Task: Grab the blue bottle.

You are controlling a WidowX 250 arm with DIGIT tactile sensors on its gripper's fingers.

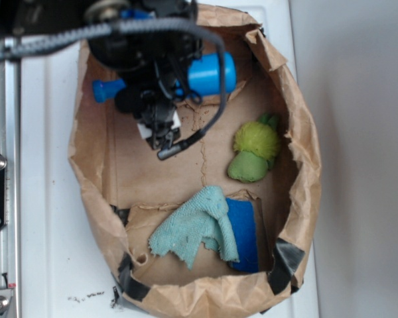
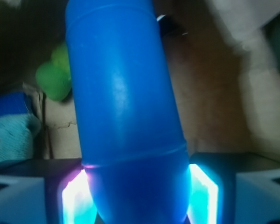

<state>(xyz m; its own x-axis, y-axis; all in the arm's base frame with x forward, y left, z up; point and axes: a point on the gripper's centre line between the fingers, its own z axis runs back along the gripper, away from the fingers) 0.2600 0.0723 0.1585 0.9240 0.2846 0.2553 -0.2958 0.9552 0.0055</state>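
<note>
In the exterior view the blue bottle (image 1: 209,74) lies on its side at the far end of the paper bag (image 1: 305,165), partly under the pincer (image 1: 160,126). The wrist view shows the pincer (image 2: 137,196) pinching the bottle's tapering shoulder between both fingers (image 2: 74,198). The smooth, rigid plastic looks light but slippery, so the wide body seems the safer hold.

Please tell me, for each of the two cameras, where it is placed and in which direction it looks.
Exterior: sits above, looking down into the brown paper bag; shows the arm and gripper over the blue bottle.
Wrist: sits on the gripper, looking along the blue bottle between the two fingers; only those fingers show of the robot.
Shared: blue bottle, green plush, teal cloth, dark-blue block.
</note>
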